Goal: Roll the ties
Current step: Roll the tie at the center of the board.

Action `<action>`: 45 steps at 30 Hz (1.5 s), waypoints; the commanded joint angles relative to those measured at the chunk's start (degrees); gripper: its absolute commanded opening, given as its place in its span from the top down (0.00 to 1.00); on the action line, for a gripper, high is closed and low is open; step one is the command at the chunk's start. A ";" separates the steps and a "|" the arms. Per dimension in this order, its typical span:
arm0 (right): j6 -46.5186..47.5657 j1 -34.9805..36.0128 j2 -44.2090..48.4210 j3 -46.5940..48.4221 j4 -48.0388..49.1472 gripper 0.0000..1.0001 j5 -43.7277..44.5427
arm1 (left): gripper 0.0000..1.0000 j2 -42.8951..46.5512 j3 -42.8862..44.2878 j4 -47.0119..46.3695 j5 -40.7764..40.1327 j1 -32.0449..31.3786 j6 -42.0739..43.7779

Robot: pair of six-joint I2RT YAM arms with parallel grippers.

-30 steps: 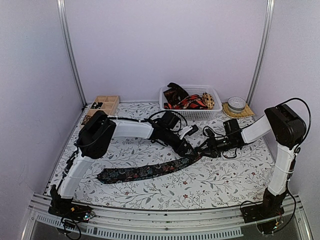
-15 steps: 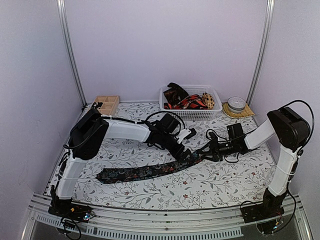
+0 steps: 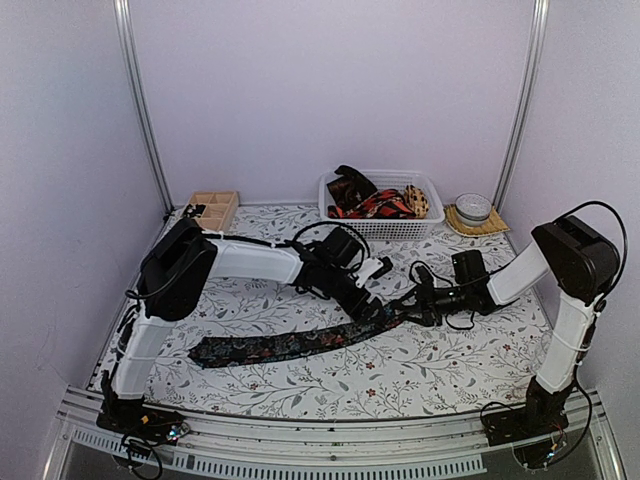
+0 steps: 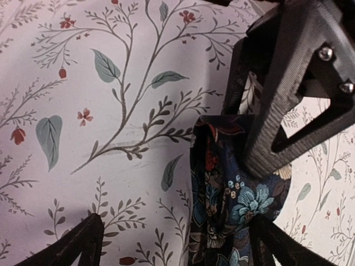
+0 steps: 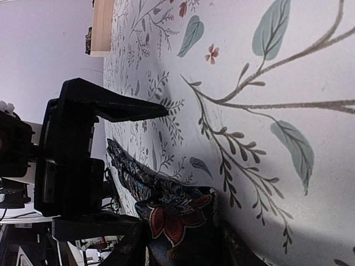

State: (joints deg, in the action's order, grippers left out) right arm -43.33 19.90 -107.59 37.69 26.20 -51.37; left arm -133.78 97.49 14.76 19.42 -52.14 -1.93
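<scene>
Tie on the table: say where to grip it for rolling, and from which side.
Take the tie at its narrow right end, bunched up off the table; the rest lies flat. Come from the right, along its length, pinching across its width, as the right gripper does.

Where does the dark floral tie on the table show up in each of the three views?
Top external: the dark floral tie lies stretched out on the table, running from the lower left up toward the centre.
Left wrist: lower centre-right, its folded end pointing up.
Right wrist: bottom centre, bunched, with a red flower showing.
Shared landmark: the leaf-print table cover lies under the tie in all three views.
</scene>
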 commanded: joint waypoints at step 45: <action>6.00 5.82 6.03 4.26 -16.83 0.74 12.55 | 0.09 2.02 -4.98 3.56 -0.85 -1.39 -1.47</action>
State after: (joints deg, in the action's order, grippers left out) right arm -41.34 24.88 -107.39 40.21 20.80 -45.69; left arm -133.78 97.17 14.15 18.00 -53.32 -2.44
